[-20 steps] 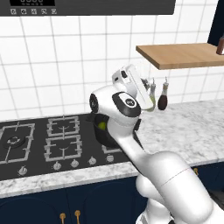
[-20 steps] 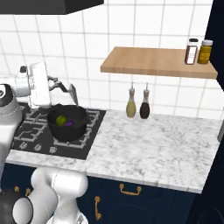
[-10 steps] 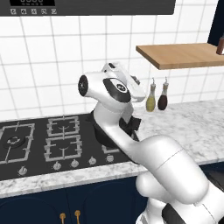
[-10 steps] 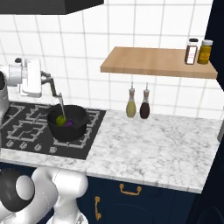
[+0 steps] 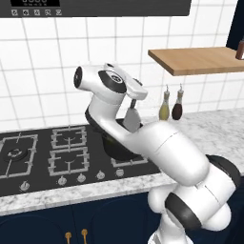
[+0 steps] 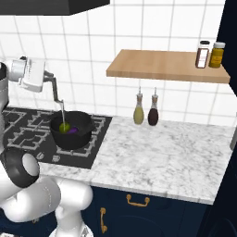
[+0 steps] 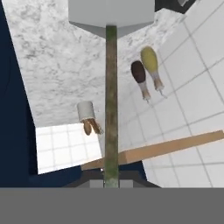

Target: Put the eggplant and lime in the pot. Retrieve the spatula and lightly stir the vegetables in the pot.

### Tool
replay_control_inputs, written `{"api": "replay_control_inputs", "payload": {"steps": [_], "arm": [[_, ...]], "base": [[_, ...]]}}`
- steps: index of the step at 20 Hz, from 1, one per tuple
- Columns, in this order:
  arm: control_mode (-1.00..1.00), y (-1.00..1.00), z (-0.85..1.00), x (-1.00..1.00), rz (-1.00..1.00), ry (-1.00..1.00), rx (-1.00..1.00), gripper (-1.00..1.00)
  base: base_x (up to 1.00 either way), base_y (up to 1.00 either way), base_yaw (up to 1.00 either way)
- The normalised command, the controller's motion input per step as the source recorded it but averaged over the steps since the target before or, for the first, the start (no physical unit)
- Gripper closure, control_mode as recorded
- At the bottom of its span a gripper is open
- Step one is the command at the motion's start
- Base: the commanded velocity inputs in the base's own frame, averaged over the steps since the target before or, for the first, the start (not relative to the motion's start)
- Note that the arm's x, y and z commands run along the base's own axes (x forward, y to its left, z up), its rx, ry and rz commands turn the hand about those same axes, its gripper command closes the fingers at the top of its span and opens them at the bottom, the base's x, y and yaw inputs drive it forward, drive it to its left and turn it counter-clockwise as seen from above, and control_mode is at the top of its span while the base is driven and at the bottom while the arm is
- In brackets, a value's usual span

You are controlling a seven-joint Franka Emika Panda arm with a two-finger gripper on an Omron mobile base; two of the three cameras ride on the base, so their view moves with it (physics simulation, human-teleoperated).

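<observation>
1. The eggplant and the lime both lie inside the pot, side by side; that part of the task looks done.
2. The pot stands on the stove's burner nearest the marble surface, at the stove's right edge.
3. The gripper has its jaws clenched on the spatula; retrieving it looks done too.
4. The spatula hangs handle up, its blade down in the pot next to the lime.
5. What seems left is the light stirring, now under way or about to begin.
</observation>
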Motion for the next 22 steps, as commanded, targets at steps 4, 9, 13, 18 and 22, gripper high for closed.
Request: {"api": "replay_control_inputs", "payload": {"steps": [4,9,13,18,22], "arm": [[-1.0,0.17,-0.14,0.49,-0.18,0.16,-0.06,1.0],[-1.0,0.31,-0.04,0.43,-0.15,0.03,0.0,1.0],[-1.0,0.11,-0.06,0.23,-0.13,0.0,-0.01,1.0],[-1.0,0.0,-0.17,0.03,-0.11,0.01,0.0,1.0],[-1.0,0.0,-0.05,0.18,-0.12,0.0,0.0,1.0]], "base": [[0.0,0.0,0.0],[0.0,0.0,0.0],[0.0,0.0,0.0],[0.0,0.0,0.0],[0.0,0.0,0.0]]}}
